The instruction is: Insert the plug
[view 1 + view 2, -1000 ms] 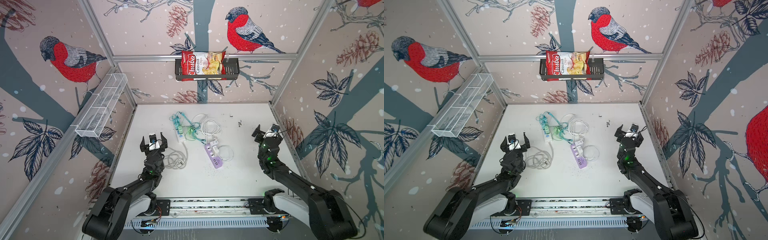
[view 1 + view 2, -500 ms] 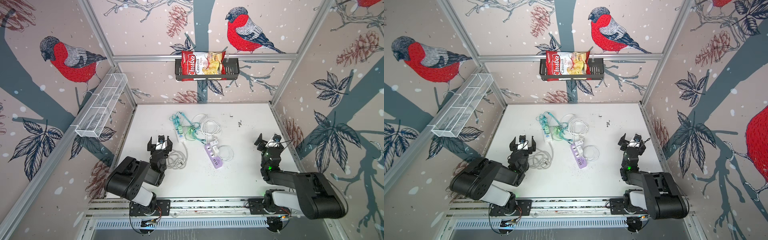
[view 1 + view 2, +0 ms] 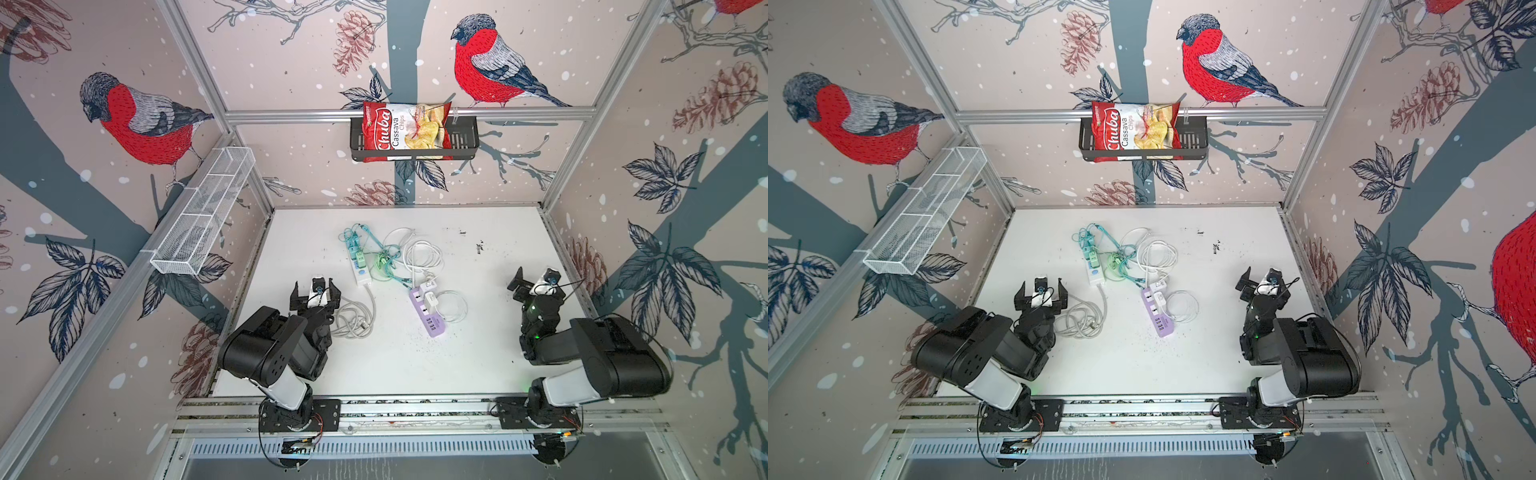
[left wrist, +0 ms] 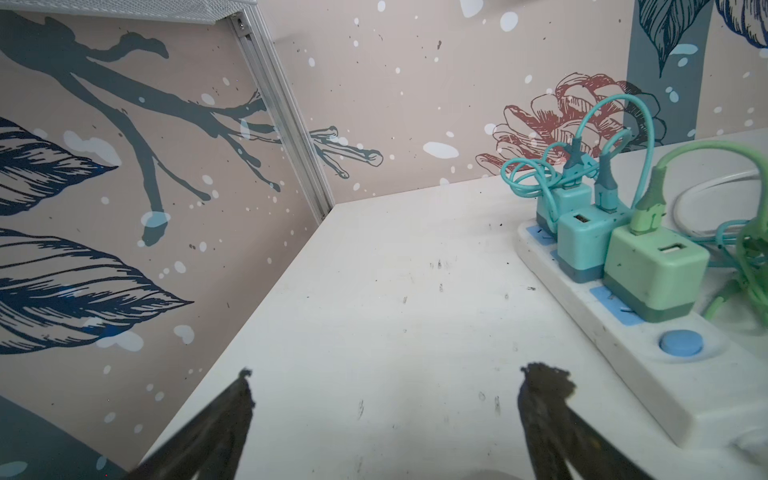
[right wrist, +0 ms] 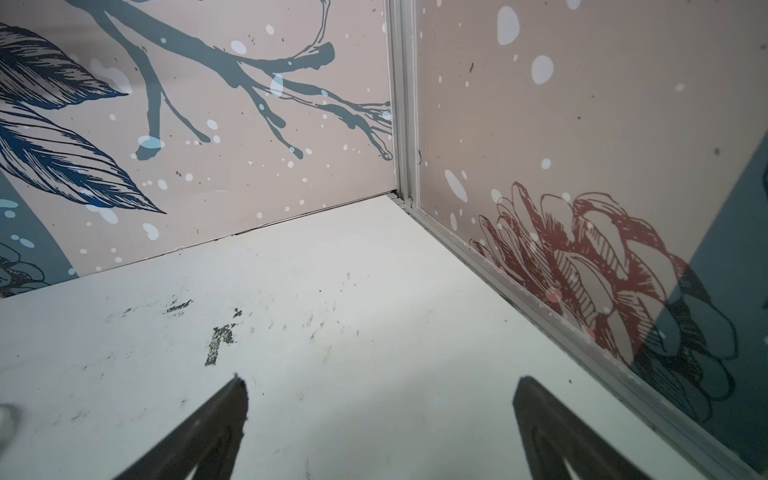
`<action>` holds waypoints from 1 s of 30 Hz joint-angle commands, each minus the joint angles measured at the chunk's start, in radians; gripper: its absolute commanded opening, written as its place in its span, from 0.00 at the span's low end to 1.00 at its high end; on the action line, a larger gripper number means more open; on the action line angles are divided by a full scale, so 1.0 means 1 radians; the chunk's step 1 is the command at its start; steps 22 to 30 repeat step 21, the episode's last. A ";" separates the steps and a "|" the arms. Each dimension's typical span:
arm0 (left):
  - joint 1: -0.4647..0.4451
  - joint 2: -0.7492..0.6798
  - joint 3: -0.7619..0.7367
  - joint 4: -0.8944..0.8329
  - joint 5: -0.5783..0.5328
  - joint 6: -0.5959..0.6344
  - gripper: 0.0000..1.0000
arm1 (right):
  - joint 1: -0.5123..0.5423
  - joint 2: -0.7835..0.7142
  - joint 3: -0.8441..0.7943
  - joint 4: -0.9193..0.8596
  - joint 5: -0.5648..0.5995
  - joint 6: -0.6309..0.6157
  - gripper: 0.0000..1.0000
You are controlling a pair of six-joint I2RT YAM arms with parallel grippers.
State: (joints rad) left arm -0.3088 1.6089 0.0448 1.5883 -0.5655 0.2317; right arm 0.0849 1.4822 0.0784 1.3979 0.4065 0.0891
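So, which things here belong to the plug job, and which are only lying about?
For the job:
- white power strip
- purple power strip
- chargers plugged into them
- left gripper and right gripper, both open

Lying about:
- chips bag
- black basket holding it
- wire basket on the side wall

On the bench [image 3: 478,365], a strip [image 3: 362,277] carrying three chargers [image 4: 582,245] lies left of centre, with a coiled cord [image 3: 353,322] in front of it. A second strip [image 3: 432,324] lies nearer and to its right, with tangled cables [image 3: 384,262] between and behind them. A bag [image 3: 405,131] sits in a basket [image 3: 465,139] on the back wall; a rack [image 3: 203,216] hangs on the left wall.
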 commanded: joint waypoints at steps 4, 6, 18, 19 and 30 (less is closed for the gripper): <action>0.033 -0.001 -0.026 0.213 0.067 -0.051 0.98 | 0.007 0.004 0.058 -0.029 0.042 0.022 0.99; 0.068 0.019 -0.018 0.201 0.101 -0.087 0.99 | 0.015 0.008 0.075 -0.051 0.056 0.021 1.00; 0.077 0.022 -0.023 0.213 0.114 -0.095 0.98 | 0.047 0.024 0.086 -0.047 0.085 -0.011 1.00; 0.077 0.023 -0.021 0.214 0.115 -0.095 0.99 | 0.049 0.027 0.085 -0.040 0.089 -0.013 0.99; 0.079 0.023 -0.022 0.213 0.115 -0.095 0.98 | 0.049 0.026 0.087 -0.047 0.090 -0.012 0.99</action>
